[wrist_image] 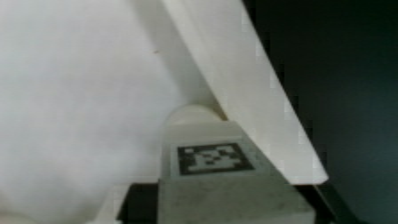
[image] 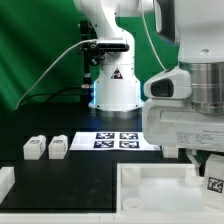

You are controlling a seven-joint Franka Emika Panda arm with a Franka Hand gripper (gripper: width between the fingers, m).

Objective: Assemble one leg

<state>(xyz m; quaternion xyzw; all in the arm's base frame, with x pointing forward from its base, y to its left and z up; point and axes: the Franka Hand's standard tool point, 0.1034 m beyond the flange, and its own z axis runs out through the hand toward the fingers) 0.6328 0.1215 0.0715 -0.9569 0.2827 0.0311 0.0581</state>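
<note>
My gripper (image: 205, 172) hangs at the exterior view's right, low over the white square tabletop (image: 150, 192). It is shut on a white leg (image: 214, 184) whose tag faces the camera. In the wrist view the leg (wrist_image: 214, 150) sits between the jaws of my gripper (wrist_image: 222, 202), tag up, its rounded end against the tabletop's flat face (wrist_image: 80, 100) beside the raised rim (wrist_image: 240, 90). Two more legs (image: 34, 147) (image: 58, 146) lie on the black table at the exterior view's left. The contact under the held leg is hidden.
The marker board (image: 118, 140) lies flat behind the tabletop, in front of the arm's base (image: 115, 90). Another white part (image: 5, 182) shows at the exterior view's lower left edge. Black table (wrist_image: 356, 120) shows beyond the rim.
</note>
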